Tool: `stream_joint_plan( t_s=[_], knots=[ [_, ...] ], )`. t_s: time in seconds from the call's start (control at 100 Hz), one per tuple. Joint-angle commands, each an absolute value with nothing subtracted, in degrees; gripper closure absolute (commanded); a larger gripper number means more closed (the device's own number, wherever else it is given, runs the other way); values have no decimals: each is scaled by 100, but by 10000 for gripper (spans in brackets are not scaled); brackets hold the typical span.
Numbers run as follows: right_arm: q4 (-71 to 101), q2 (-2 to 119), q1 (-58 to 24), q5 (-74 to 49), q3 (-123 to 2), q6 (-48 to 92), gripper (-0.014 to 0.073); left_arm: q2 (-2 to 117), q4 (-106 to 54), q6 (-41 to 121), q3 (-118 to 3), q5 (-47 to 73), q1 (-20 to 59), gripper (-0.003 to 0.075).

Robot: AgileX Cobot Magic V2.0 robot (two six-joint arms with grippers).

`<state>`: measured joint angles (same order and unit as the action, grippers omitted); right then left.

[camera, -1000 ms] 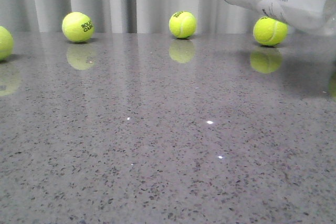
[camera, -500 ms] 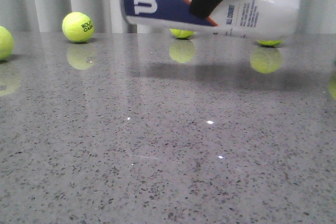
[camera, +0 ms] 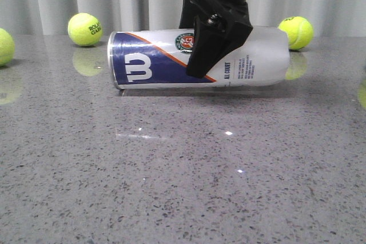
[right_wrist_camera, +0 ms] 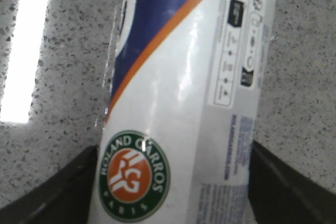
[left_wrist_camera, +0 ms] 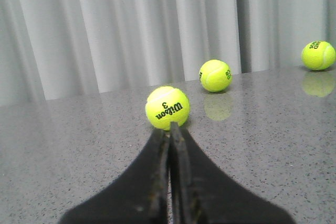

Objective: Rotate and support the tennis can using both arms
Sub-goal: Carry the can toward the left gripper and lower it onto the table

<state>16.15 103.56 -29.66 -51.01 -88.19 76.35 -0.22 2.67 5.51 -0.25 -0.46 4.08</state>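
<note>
Grey table (camera: 171,187): can (camera: 148,61) now lowered flat, clamped by right gripper (camera: 214,44); left gripper (left_wrist_camera: 169,145) pinched together, idle.

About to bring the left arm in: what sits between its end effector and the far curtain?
In the left wrist view, a tennis ball marked Wilson 3 lies just past the shut left end effector.

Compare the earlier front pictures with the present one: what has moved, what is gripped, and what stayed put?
The tennis can came in from the upper right, swung leftward and down, and now lies on its side at the table. The right gripper has stayed clamped around its middle. The left gripper is shut on nothing. The tennis balls have not moved.
</note>
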Motion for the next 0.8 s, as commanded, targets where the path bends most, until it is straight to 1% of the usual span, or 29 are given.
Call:
stream_joint_plan(
  t_s=[0.0,0.08,0.15,0.2,0.38,0.5,0.55,0.79],
  knots=[
    [1696,10085,-2962,-4928,-8992,7708,267,-231,231,509,258,-520,390,741],
    [1696,10085,-2962,-4986,-8992,7708,164,-231,231,509,258,-520,390,741],
    [1696,10085,-2962,-5006,-8992,7708,102,-231,231,509,258,-520,390,741],
    [1696,10085,-2962,-5011,-8992,7702,76,-231,231,509,258,-520,390,741],
    [1696,10085,-2962,-5017,-8992,7702,36,-231,231,509,258,-520,390,741],
    [1696,10085,-2962,-5017,-8992,7690,-45,-231,231,509,258,-520,390,741],
    [1696,10085,-2962,-5011,-8992,7677,-66,-231,231,509,258,-520,390,741],
    [1696,10060,-2962,-5011,-8992,7667,-61,-231,231,509,258,-520,390,741]
  ],
)
